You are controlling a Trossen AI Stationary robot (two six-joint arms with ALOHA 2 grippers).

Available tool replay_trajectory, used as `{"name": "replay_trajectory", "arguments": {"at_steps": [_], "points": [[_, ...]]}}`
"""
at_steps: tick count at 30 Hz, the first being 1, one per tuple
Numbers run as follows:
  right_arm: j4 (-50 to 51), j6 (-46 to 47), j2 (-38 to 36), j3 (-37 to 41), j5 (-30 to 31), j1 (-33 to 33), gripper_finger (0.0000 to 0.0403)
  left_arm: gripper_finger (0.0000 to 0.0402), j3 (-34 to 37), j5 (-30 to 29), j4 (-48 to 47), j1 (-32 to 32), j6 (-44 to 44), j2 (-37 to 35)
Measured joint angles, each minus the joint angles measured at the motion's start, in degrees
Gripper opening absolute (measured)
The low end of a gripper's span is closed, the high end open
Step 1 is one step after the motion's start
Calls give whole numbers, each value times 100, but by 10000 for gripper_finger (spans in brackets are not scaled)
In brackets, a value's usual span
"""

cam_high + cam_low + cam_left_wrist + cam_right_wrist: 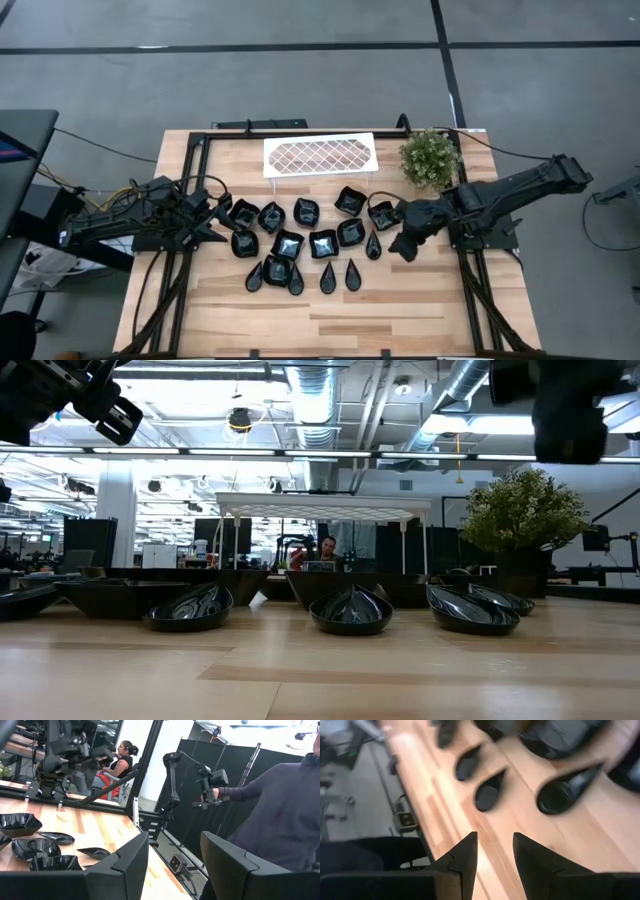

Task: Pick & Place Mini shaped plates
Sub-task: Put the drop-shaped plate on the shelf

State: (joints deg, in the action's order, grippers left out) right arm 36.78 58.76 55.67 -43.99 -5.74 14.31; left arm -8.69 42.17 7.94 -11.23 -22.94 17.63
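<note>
Many glossy black mini shaped plates (300, 243) rest on their bases in a cluster at the middle of the wooden table: squarish wavy-rimmed ones (349, 201) toward the far side, teardrop ones (352, 275) along the near side. My left gripper (215, 215) hovers open at the cluster's left end, above the table, holding nothing. My right gripper (405, 245) hangs open just right of a teardrop plate (373, 245). Its wrist view looks down past the open fingers (495, 855) at teardrop plates (565, 790) on the wood. The left wrist view shows open fingers (175, 865) and plates (35, 848) beyond.
A white lattice tray (318, 155) stands on legs at the table's far edge, with a green potted plant (430, 158) to its right. Black frame rails (190, 180) run along both table sides. A person (285, 810) stands beyond the table, holding a control arm.
</note>
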Motion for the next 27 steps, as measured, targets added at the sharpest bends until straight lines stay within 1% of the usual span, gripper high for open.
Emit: {"name": "replay_trajectory", "arguments": {"at_steps": [2,7,17,27], "points": [[93,157,128,0,2,-53,120,182,0,0,1,0,16,0],[118,133,405,0,2,-147,120,182,0,0,3,-1,17,0],[457,209,679,0,0,-414,120,182,0,68,5,-2,17,0],[730,869,859,-2,-42,-501,120,182,2,133,6,-2,157,0]]}}
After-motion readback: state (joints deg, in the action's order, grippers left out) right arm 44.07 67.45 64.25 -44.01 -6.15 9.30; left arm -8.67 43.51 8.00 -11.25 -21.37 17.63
